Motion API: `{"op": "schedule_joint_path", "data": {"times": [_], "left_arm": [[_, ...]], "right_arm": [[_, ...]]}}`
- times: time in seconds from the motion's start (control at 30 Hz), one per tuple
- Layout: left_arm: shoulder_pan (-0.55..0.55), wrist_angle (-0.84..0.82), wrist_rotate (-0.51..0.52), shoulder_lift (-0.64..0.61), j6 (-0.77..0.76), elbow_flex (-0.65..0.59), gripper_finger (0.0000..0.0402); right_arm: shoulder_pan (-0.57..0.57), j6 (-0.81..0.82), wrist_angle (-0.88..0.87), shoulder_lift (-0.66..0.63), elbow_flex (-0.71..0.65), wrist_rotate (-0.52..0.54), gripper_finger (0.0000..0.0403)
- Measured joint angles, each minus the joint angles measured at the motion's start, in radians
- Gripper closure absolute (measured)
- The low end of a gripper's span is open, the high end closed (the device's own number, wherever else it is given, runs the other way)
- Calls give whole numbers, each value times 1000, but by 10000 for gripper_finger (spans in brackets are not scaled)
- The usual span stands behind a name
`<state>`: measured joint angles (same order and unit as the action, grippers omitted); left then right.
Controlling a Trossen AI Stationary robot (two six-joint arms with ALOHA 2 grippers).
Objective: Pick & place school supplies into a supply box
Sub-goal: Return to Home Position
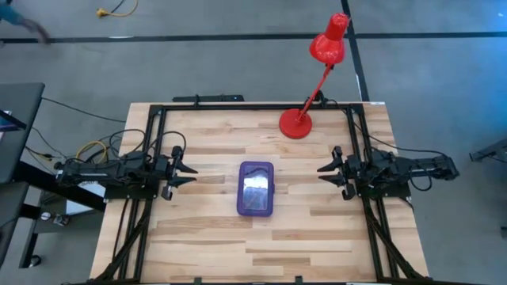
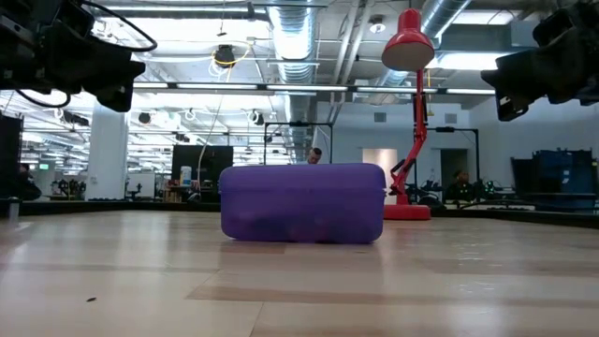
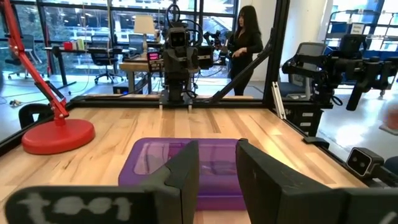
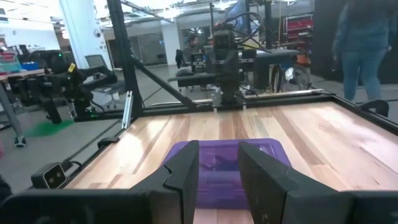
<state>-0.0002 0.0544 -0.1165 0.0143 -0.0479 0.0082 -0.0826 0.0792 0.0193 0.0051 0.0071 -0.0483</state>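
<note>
The purple box lies shut on the table. The left gripper and right gripper hover either side of it, each with fingers apart.

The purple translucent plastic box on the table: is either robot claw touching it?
Apart. The high view shows bare wooden table between the purple translucent plastic box and both the left gripper and the right gripper.

The purple supply box is seen closed, its lid shut flat, laid lengthwise at the middle of the wooden table. Only dim shapes are shown through its translucent walls.
</note>
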Motion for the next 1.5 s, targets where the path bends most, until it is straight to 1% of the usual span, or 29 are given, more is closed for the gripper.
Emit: {"op": "schedule_joint_path", "data": {"times": [1.5], "left_arm": [[0,0,0,0,9,-1,308]], "right_arm": [[0,0,0,0,-2,0,297]]}}
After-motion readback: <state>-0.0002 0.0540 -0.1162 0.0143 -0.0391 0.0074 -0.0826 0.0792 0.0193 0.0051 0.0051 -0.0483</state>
